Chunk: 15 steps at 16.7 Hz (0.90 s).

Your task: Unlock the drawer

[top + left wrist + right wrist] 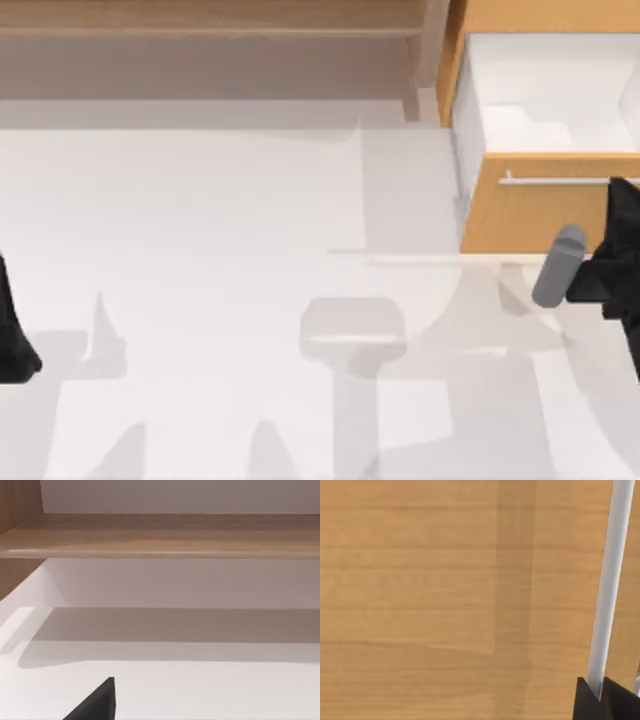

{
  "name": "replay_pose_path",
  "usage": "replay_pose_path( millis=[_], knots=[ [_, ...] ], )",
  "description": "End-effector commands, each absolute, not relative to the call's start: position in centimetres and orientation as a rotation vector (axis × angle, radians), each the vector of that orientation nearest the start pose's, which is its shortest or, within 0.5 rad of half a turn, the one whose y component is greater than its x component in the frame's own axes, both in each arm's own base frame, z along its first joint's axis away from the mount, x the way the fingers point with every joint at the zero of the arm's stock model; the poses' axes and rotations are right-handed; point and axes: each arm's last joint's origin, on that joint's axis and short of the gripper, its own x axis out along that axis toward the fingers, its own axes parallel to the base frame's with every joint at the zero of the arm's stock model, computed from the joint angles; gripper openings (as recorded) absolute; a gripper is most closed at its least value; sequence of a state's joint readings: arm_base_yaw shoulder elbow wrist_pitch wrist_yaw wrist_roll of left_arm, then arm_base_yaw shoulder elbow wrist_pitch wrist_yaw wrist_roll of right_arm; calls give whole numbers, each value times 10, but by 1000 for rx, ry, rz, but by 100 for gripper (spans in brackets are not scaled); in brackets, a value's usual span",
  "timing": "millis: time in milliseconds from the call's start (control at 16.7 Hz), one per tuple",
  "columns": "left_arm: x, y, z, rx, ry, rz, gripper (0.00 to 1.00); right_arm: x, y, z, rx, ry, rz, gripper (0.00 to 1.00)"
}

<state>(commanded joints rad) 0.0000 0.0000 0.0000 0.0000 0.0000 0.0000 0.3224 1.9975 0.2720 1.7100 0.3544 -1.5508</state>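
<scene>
Closest to the lens in the right wrist view, the right gripper (598,696) has its two dark fingertips (584,700) pinched on the one silver bar handle (609,587) against the orange-wood front. Across the desk (230,250) from left to right: the left gripper (12,330) sits parked at the left edge, how far open I cannot tell; one brown-grey shelf unit (210,25) runs along the far edge. The single drawer (520,210) stands at the far right corner, pulled out with its white inside showing, front facing the near edge, handle lengthwise left-right; no writing is readable.
</scene>
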Motion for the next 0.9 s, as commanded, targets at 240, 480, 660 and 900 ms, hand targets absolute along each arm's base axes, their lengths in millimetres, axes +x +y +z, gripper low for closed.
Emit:
replay_pose_path(
  millis=[240, 480, 660, 900],
  knots=[
    [106, -1, 160, 0, 0, 0, 100, 243, 71, 87, -1570, 15, 0, 60],
    [106, -1, 160, 0, 0, 0, 100, 243, 71, 87, -1570, 15, 0, 90],
    [106, -1, 160, 0, 0, 0, 100, 243, 71, 87, -1570, 15, 0, 100],
    [106, -1, 160, 0, 0, 0, 100, 243, 71, 87, -1570, 15, 0, 100]
  ],
)
